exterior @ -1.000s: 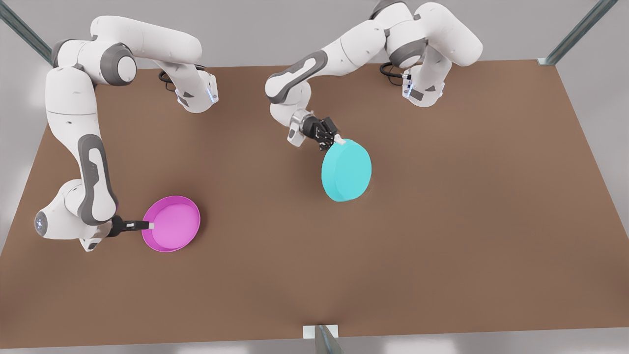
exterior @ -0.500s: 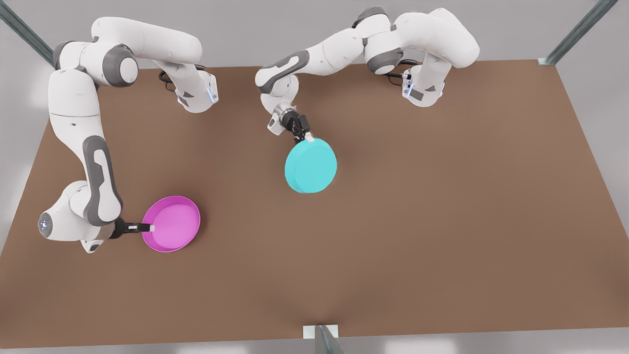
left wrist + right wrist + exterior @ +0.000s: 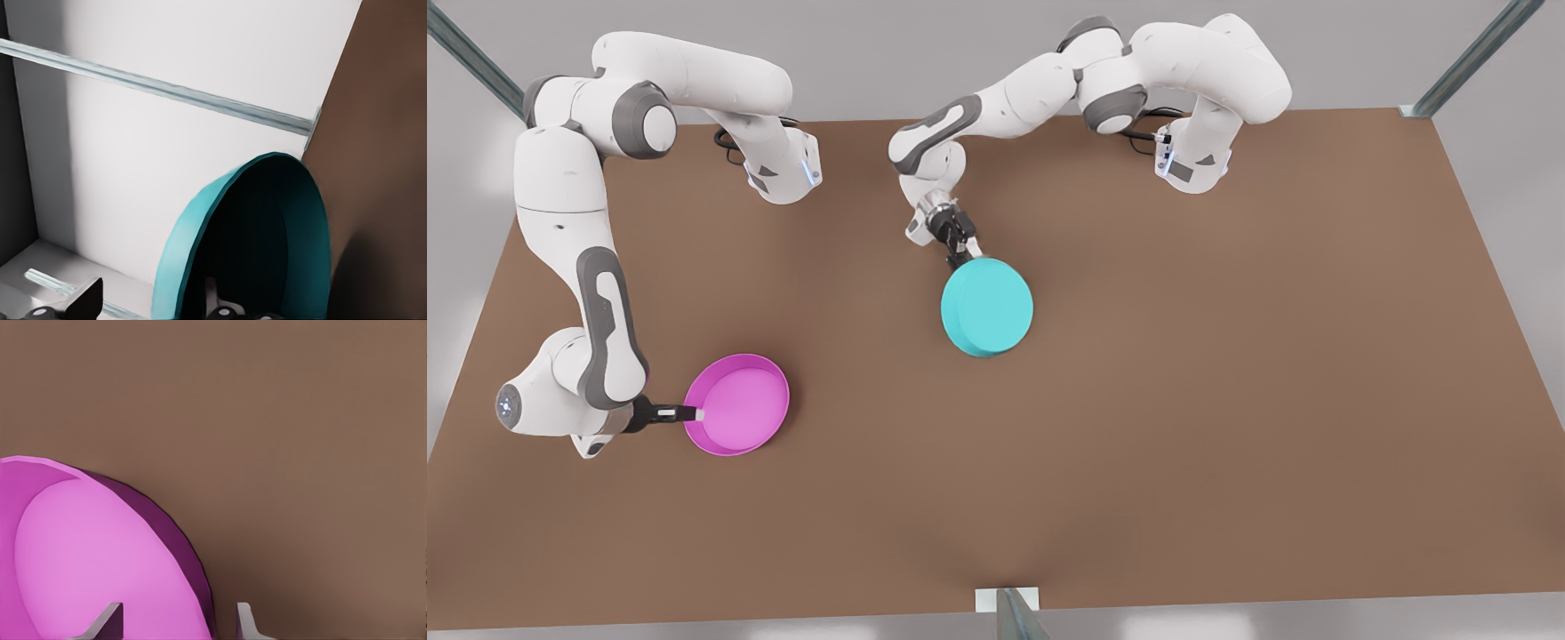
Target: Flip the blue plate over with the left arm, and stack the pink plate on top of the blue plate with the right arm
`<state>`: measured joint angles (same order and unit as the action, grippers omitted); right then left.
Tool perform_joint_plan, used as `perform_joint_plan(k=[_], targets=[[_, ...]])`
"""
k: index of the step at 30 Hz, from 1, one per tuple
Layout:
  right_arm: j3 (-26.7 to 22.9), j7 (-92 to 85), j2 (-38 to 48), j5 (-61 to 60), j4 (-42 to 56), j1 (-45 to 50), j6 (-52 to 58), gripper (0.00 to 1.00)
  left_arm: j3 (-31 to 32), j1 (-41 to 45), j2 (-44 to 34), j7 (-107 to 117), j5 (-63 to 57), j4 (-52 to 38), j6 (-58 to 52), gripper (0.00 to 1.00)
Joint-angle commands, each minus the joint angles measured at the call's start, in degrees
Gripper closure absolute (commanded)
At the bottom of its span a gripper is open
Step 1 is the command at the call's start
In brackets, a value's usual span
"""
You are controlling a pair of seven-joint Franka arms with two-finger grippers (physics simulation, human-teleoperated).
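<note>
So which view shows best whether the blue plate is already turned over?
The front view: the blue plate shows whole, flat base up, left gripper at its rim. The left wrist view catches only its dark hollow underside, edge-on.

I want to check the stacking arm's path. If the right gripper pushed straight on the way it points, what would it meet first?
The right gripper straddles the near rim of the pink plate, so the plate comes first, probably its inner floor. Beyond lies bare table.
</note>
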<state>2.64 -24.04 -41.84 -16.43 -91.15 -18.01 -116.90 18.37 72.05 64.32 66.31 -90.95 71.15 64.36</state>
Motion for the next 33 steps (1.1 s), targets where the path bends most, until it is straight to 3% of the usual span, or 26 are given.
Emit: perform_joint_plan(k=[1, 6, 7, 8, 10, 12, 14, 16, 18, 20, 26, 33], targets=[[0.0, -0.3, 0.0, 0.0, 0.0, 0.0, 0.0, 0.49, 0.6, -0.1, 0.0, 0.6, 12.3, -1.0, 2.0, 0.0], [0.0, -0.4, 0.2, 0.9, 0.1, 0.3, 0.0, 0.52, 0.9, -0.8, -5.8, 4.5, 39.6, -5.1, 22.8, 0.0], [0.0, -0.4, 0.2, 0.9, 0.1, 0.2, 0.0, 0.52, 0.1, -3.8, -11.0, 4.5, 53.1, -5.1, 27.2, 0.0], [0.0, -0.5, 0.1, 1.2, 0.0, 0.0, 0.0, 0.51, 0.2, -10.3, -17.3, 3.8, 63.1, -4.2, 27.6, 0.0], [0.0, -0.5, 0.1, 3.7, 0.1, -0.4, 0.0, 0.51, 0.4, -24.4, -31.3, 0.7, 69.5, 7.1, 27.4, 0.0], [0.0, -0.5, 0.1, 4.4, 0.2, -0.4, 0.0, 0.51, 0.0, -42.6, -48.3, -21.7, 78.1, 19.2, 26.9, 0.0], [0.0, -0.4, 0.0, 4.3, 0.3, -0.3, -0.3, 0.51, -0.7, -58.9, -58.6, -40.1, 87.0, 21.0, 23.4, 0.0], [0.0, -0.4, -0.3, 4.2, 0.2, 0.0, -0.3, 0.51, -9.1, -59.6, -64.3, -49.5, 88.7, 21.0, 18.4, 0.0], [0.0, -0.4, -0.5, 4.1, 0.2, 0.2, -0.4, 0.51, -15.9, -59.6, -63.6, -53.9, 90.5, 20.3, 20.4, 0.0], [0.0, -0.4, -0.9, 4.2, 0.2, 0.2, -1.4, 0.52, -19.3, -59.6, -56.6, -54.1, 91.4, 13.1, 20.9, 0.0], [0.0, -0.4, -0.8, 4.2, 0.1, 0.2, -1.4, 0.62, -19.4, -59.6, -54.1, -54.4, 92.2, 12.6, 21.9, 0.0], [0.0, -0.4, -1.4, 4.2, 0.2, 0.3, -1.4, 0.62, -19.4, -59.6, -54.5, -54.5, 91.6, 12.6, 21.8, 0.0]])
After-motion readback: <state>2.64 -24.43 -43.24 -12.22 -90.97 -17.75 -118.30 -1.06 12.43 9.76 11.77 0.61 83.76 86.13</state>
